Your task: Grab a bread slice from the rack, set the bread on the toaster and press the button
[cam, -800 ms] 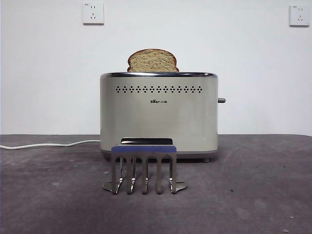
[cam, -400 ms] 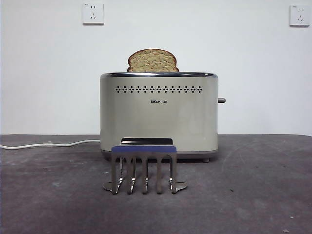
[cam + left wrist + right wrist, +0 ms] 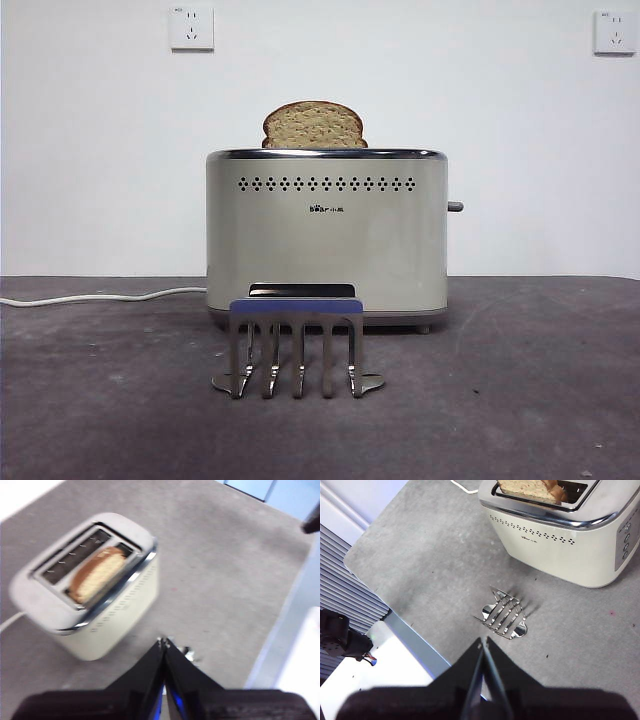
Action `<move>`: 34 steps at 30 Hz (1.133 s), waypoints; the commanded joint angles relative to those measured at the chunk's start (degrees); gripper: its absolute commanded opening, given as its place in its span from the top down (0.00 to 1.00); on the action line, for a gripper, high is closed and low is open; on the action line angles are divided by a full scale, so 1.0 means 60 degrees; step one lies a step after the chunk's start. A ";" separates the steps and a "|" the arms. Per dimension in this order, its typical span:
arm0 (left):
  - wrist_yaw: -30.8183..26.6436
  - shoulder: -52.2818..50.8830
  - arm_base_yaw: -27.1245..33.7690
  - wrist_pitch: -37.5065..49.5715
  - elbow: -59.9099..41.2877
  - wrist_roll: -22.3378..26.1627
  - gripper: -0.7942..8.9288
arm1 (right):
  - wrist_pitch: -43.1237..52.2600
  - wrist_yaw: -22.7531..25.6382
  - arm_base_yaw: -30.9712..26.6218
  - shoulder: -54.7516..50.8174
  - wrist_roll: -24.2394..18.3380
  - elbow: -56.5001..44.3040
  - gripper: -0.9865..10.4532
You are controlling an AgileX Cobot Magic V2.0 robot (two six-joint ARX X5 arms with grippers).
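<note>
Slice of bread (image 3: 313,125) stands in the toaster (image 3: 326,235), dome above the chrome rim; rack (image 3: 296,345) empty, lower centre. Button (image 3: 455,206) juts from the toaster's right end — open table beside it. Left gripper (image 3: 163,642) and right gripper (image 3: 483,641) closed, holding nothing, both raised well clear; which is nearer the button is unclear.
</note>
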 commanded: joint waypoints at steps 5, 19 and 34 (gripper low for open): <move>-0.0674 -0.1049 0.1166 0.2076 -0.0131 0.0251 0.92 | 0.0015 -0.0007 0.0011 0.0007 -0.0084 -0.0058 0.91; -0.1636 -0.6677 0.4739 0.8320 -0.7155 0.0386 0.92 | 0.0018 -0.0007 0.0011 0.0007 -0.0080 -0.0055 0.91; -0.2076 -1.0710 0.5610 1.1806 -1.4965 -0.1038 0.92 | 0.0015 -0.0007 0.0011 0.0007 -0.0080 -0.0055 0.91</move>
